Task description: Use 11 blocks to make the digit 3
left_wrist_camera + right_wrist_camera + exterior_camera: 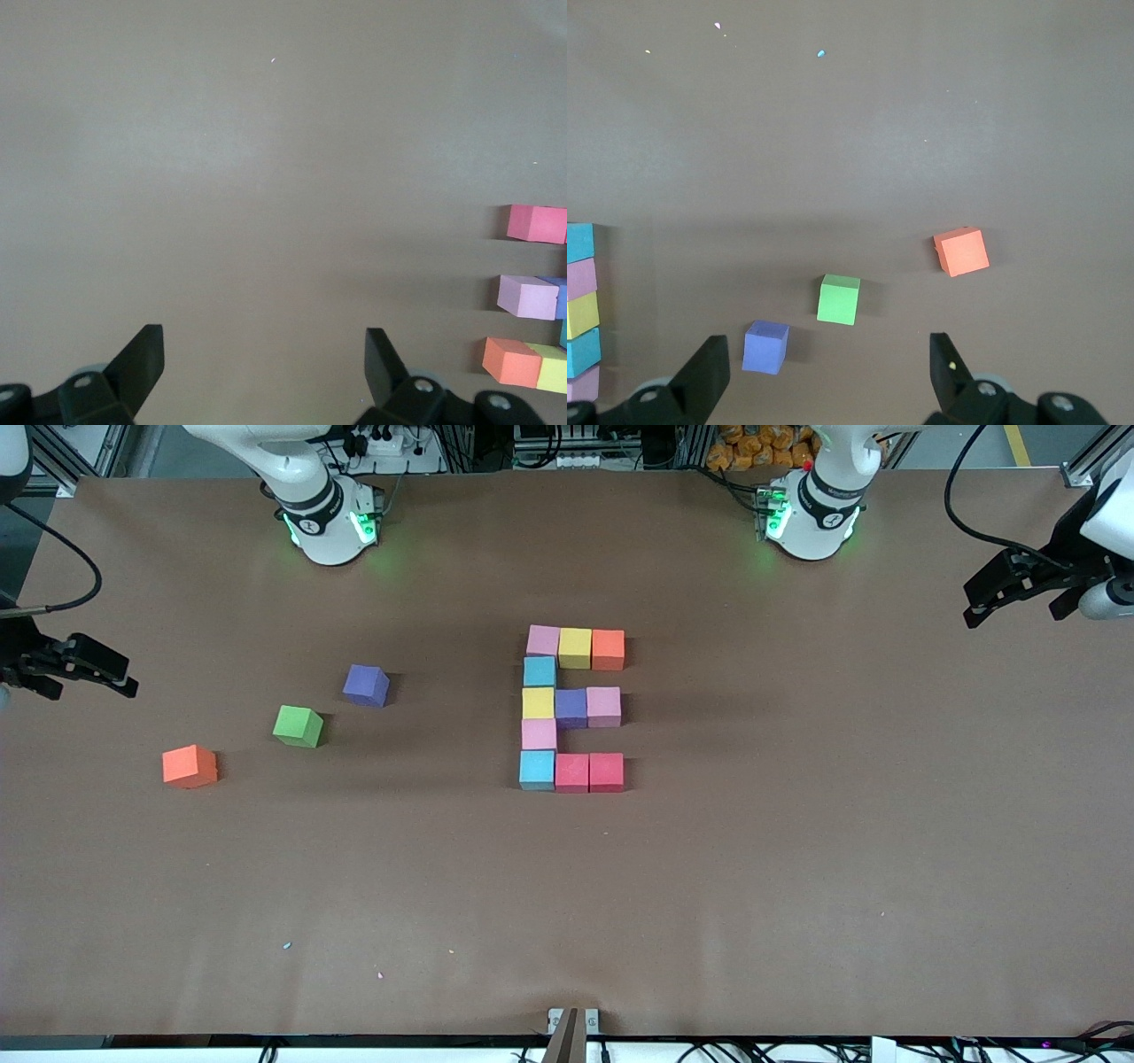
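**Figure laid out mid-table, both arms parked at the ends**

Little of either arm shows from the front: each is cut off at the frame edge, and the wrist views catch only part of the block figure (573,708).

The right gripper (106,670) hangs over the right arm's end of the table (567,903), its fingers (709,372) spread wide and holding nothing; the arm waits. Three loose cubes lie nearest it, apart from one another: an orange cube (190,766) closest to the front camera, a green cube (298,725), and a purple cube (366,685) farthest of the three.

At the table's middle the figure has three short bars of three cubes joined by a five-cube column on the side toward the right arm, the cubes touching. It lies well apart from both sets of fingers.

The left gripper (982,611) hangs over the left arm's end, fingers (142,359) likewise wide apart and empty, that arm also waiting.
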Action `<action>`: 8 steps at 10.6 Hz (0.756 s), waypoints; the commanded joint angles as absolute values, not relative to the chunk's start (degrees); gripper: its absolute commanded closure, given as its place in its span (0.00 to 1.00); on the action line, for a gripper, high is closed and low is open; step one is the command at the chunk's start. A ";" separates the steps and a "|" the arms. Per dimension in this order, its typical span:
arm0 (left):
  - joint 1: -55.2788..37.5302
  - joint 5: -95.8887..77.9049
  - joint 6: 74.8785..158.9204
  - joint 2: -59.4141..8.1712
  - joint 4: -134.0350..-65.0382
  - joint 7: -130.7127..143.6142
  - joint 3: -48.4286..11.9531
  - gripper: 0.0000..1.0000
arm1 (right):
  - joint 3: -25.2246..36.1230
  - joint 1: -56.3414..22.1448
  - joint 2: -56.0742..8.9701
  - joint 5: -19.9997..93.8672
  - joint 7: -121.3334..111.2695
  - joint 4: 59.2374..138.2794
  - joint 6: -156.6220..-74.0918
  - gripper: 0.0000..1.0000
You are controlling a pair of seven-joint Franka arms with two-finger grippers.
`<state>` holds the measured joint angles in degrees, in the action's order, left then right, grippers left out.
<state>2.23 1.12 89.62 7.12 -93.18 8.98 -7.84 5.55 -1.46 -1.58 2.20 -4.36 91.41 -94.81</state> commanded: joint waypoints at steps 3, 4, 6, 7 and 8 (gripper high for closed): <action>2.11 -0.18 90.79 7.65 -94.48 4.24 -6.77 0.00 | 5.62 -1.67 -1.14 2.55 -3.43 91.32 -94.57 0.00; 1.76 -0.26 90.79 7.39 -94.48 3.44 -6.16 0.00 | 5.62 -1.67 -1.14 2.64 -3.43 91.32 -94.66 0.00; 1.49 -1.75 90.88 6.68 -94.39 3.52 -5.36 0.00 | 5.62 -1.67 -1.14 2.55 -3.34 91.32 -94.57 0.00; 1.15 -2.11 91.05 6.33 -94.31 3.43 -5.36 0.00 | 5.62 -1.67 -1.14 2.64 -3.34 91.32 -94.57 0.00; 0.62 -2.11 91.05 6.24 -94.31 3.43 -5.01 0.00 | 5.62 -1.67 -1.14 2.64 -3.34 91.32 -94.57 0.00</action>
<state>1.82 -0.94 90.37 6.21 -94.04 4.52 -6.08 5.55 -1.46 -1.58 2.20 -4.33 91.41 -94.81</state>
